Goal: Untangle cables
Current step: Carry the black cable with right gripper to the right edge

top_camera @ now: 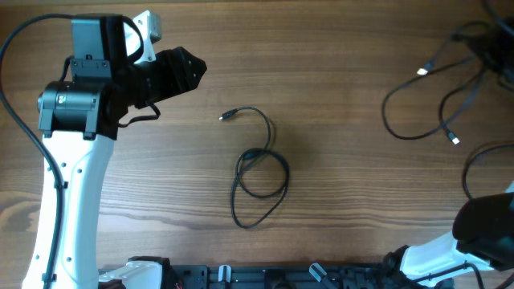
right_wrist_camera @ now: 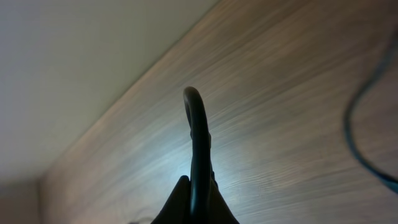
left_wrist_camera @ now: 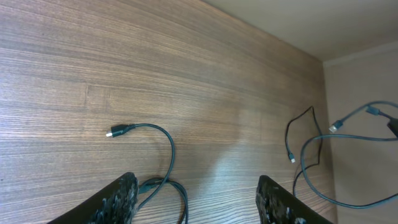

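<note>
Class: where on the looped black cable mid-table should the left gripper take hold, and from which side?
Probably the short stretch just behind the free plug, from above, jaws across it: it lies flat, clear of the crossed loop, on the side nearest the left gripper.

a thin black cable (top_camera: 261, 172) lies alone at the centre of the overhead frame, its silvery plug (top_camera: 226, 117) pointing left and slightly down, the cord curving down into two overlapping loops that lie flat. at the upper right, a loose bunch of cables (top_camera: 401, 120) sprawls in open curves that cross one another, two bright plug ends lying free, well apart from the centre one. in the right wrist view, one black cord (right_wrist_camera: 198, 143) arcs upright mid-frame, its foot pinched in the right gripper (right_wrist_camera: 198, 190)
</note>
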Controlling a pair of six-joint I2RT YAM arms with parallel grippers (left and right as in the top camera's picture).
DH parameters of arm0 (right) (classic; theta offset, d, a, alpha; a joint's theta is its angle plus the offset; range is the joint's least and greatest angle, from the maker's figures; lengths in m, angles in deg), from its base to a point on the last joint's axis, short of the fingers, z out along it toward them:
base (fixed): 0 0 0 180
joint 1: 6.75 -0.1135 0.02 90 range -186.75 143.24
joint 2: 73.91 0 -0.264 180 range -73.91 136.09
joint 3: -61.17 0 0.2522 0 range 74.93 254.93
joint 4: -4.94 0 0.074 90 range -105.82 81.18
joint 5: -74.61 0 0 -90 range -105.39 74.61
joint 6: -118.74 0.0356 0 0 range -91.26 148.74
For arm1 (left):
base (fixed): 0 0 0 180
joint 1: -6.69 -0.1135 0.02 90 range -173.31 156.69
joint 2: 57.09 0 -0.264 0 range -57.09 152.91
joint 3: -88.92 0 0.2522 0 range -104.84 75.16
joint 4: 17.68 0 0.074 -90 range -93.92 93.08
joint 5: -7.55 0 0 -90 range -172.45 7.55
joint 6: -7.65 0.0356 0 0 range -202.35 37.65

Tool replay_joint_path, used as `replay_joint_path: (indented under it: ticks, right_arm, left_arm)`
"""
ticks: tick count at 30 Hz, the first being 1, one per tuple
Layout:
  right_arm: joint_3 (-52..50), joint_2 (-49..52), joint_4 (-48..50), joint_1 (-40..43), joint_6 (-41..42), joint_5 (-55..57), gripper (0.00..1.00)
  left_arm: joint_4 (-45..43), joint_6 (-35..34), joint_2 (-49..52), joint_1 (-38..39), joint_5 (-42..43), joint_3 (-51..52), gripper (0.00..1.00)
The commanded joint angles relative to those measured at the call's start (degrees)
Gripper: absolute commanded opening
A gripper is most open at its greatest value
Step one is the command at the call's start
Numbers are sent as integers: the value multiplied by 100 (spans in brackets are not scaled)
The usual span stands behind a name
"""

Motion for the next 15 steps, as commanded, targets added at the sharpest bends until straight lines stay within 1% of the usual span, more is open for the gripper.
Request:
replay_joint_path:
  ticks: [1, 7, 10, 12, 15]
  right_arm:
    - [35, 153, 7, 374, 125, -72, 4]
    - [-33, 542, 33, 872, 236, -13, 4]
    - [-39, 748, 57, 1023, 691, 619, 4]
    - [-39, 868, 175, 1113, 704, 800, 5]
    - [-39, 951, 251, 1134, 680, 1200, 18]
  left_arm:
    - [7, 52, 22, 22, -59, -22, 63]
    - [7, 52, 22, 22, -59, -17, 63]
    - [4, 52, 22, 22, -59, -17, 63]
    - [4, 52, 22, 22, -59, -17, 63]
    - [2, 52, 22, 22, -61, -17, 63]
